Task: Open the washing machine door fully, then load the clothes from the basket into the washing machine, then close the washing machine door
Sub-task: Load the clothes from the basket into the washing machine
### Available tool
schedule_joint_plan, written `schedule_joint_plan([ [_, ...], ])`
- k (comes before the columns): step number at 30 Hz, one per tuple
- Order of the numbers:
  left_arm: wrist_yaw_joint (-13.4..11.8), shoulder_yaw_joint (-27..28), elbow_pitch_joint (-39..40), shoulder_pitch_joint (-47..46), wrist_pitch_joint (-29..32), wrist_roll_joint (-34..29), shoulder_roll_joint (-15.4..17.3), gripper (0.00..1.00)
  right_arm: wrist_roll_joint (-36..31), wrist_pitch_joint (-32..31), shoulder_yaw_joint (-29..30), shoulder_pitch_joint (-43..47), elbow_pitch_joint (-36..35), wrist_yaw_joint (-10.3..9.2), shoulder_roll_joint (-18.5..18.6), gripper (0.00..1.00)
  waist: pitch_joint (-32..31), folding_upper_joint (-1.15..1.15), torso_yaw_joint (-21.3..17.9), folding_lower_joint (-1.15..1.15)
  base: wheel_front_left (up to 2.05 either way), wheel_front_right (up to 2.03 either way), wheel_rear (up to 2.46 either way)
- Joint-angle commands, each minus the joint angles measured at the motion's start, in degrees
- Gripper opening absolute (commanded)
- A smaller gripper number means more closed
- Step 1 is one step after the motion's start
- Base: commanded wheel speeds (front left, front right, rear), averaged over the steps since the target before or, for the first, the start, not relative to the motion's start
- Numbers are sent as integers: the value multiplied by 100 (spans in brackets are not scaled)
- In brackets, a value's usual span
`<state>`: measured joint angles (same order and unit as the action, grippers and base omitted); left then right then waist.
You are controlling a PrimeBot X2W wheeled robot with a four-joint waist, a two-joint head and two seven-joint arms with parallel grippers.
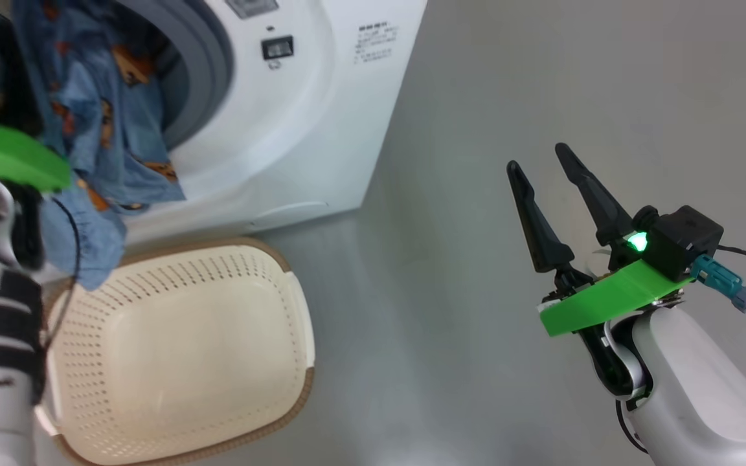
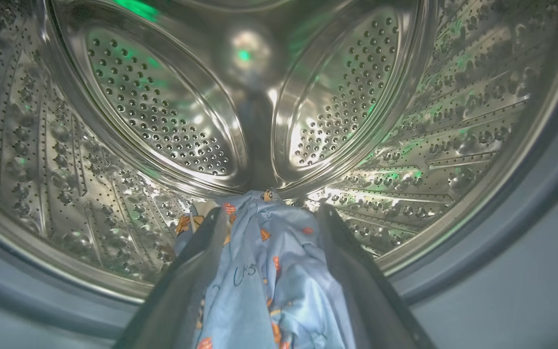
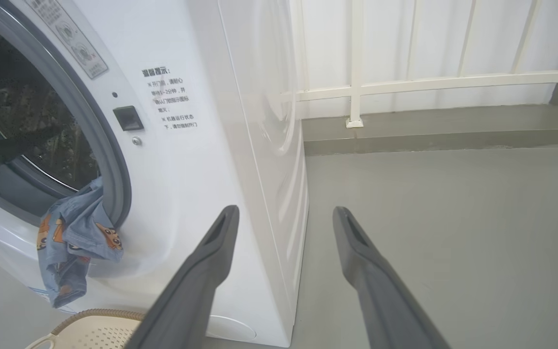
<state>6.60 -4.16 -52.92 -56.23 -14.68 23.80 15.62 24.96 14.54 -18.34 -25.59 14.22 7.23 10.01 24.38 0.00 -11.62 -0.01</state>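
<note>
Left claw reaches through the mouth of the washing machine, fingers spread, pointing at the back of the steel drum. The clothes, blue with orange bears, lie bunched between my two fingers, draped rather than pinched as far as I can judge. I read this as the grasp point, deep enough to take hold of the cloth inside. It is only partly in: from the right wrist view a good length hangs out over the grey gasket and down the white front, its end dangling just above the basket. The basket sits on the floor tight against the machine's foot, and looks empty. Right claw hovers well apart to the right over bare floor, fingers spread, gripping nothing, parked clear of the opening. In the way: my own left forearm crowds the opening. A white railing stands behind, no concern.
</note>
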Motion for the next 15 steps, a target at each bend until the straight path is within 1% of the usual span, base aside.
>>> schedule_joint_plan([
  [1, 31, 110, 183, 135, -31, -71, 210, 100, 66, 46, -66, 184, -86, 25, 54, 100, -330, 0, 205, 1, 0, 0, 0],
  [15, 86, 142, 1208, 1904, -31, -81, -247, 100, 337, 46, -10, 638, 91, 25, 253, 100, -1476, 0, 588, 1, 0, 0, 0],
])
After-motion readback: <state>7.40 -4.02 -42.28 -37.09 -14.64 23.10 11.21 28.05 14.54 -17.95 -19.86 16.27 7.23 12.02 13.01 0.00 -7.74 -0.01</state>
